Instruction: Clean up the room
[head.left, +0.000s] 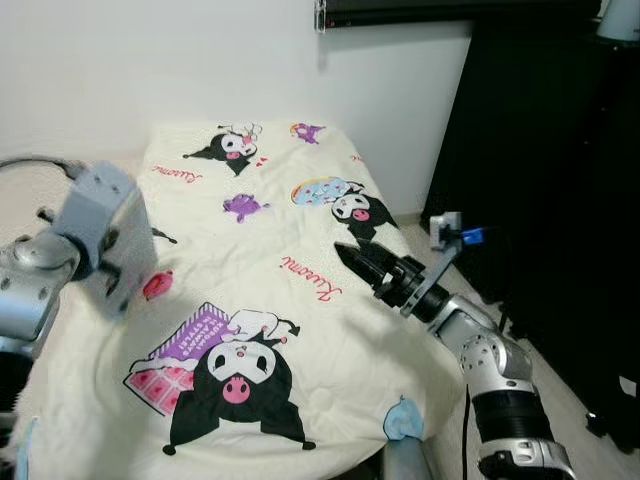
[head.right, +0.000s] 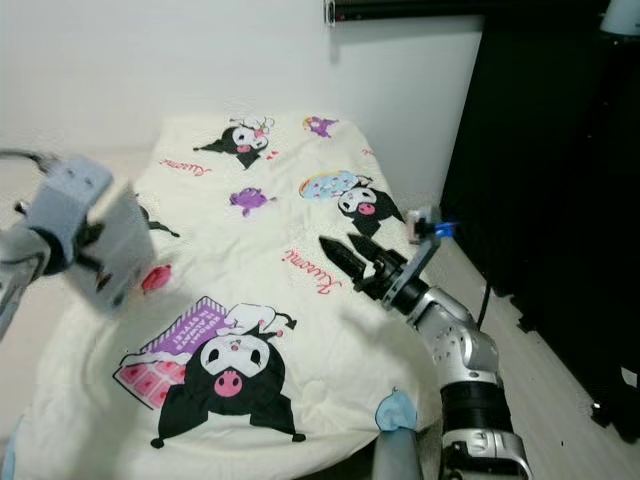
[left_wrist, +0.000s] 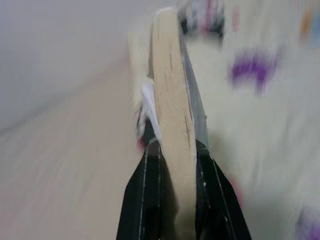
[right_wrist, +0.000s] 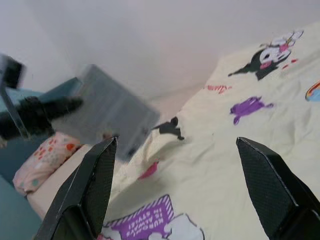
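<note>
A bed (head.left: 330, 370) is covered by a cream blanket (head.left: 290, 300) printed with cartoon characters. Over the blanket's left edge, the left hand (left_wrist: 172, 150) is clamped on a grey book (head.left: 105, 235), which is held up off the blanket, its cream page edges showing between the black fingers. Over the blanket's right side, the right hand (head.left: 362, 258) hovers with its fingers spread wide, gripping nothing. A dark cabinet (head.left: 540, 160) stands right of the bed.

White wall (head.left: 150, 60), black cabinet (head.left: 550, 150).
</note>
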